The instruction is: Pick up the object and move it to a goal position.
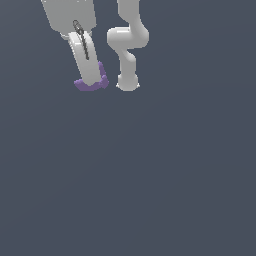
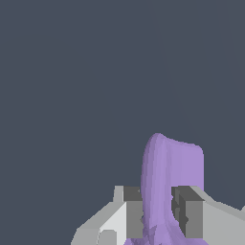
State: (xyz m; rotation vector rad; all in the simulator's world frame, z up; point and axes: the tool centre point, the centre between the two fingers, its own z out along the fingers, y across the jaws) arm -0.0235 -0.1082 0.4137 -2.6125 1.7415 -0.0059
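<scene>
The object [image 1: 101, 80] is a small light-purple thing of irregular, curved shape, seen in the exterior view near the top left, partly hidden behind a white finger. My gripper [image 1: 90, 82] is shut on it, the fingers reaching down from the white hand above. In the wrist view the object [image 2: 172, 167] stands between the two grey pads [image 2: 134, 210], which press on its sides; its rounded end sticks out beyond the gripper [image 2: 160, 215]. Whether the object rests on the floor or hangs above it, I cannot tell.
The white robot arm's base and lower links [image 1: 128, 50] stand just to the exterior view's right of the gripper. A plain dark grey floor [image 1: 150, 175] fills everything else in both views.
</scene>
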